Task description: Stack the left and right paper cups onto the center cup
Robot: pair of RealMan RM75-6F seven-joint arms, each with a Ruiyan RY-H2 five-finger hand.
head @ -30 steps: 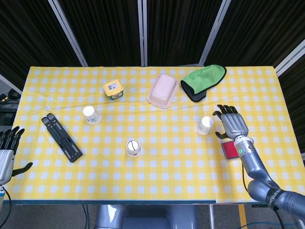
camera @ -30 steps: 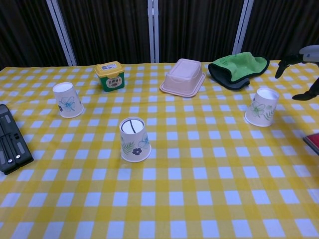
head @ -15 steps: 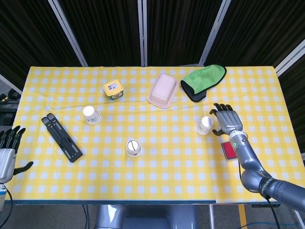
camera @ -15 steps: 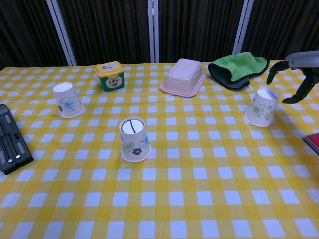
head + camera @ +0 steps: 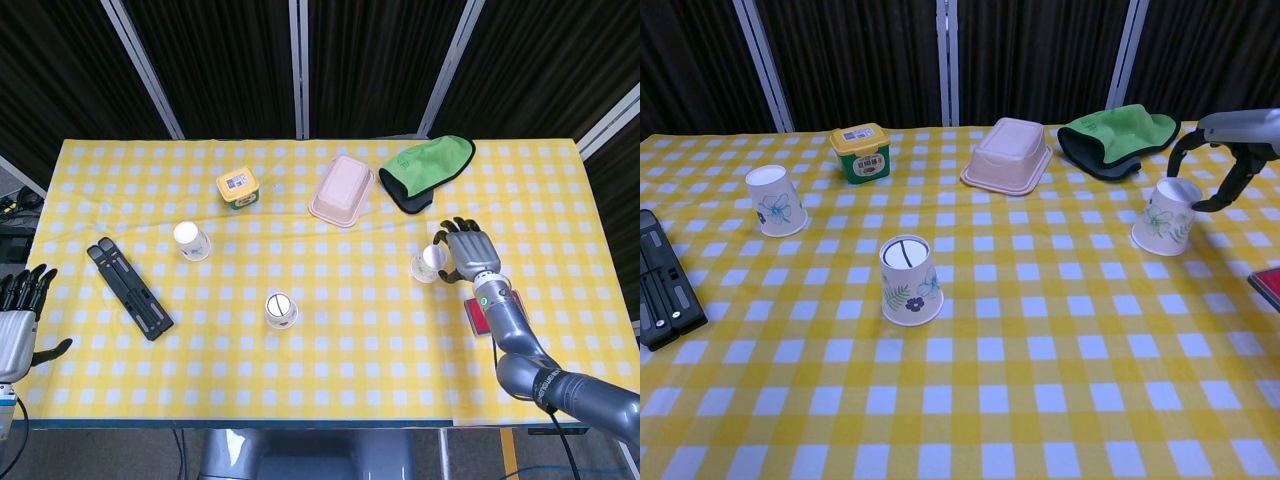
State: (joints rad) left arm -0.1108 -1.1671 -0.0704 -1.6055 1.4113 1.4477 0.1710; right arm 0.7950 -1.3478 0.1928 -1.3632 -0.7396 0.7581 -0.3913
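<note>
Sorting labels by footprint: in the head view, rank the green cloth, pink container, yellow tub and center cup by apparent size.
1. Green cloth
2. Pink container, slightly smaller
3. Yellow tub
4. Center cup, nearly the tub's size; uncertain.

I find both views evenly and brightly lit from overhead, with no glare on the yellow checked tablecloth [image 5: 330, 350]. Shadows beneath objects are faint and short. The backdrop of dark curtains [image 5: 1040, 50] stays near black. Focus is sharp throughout; I note mild softness toward the chest view's lower edge.
</note>
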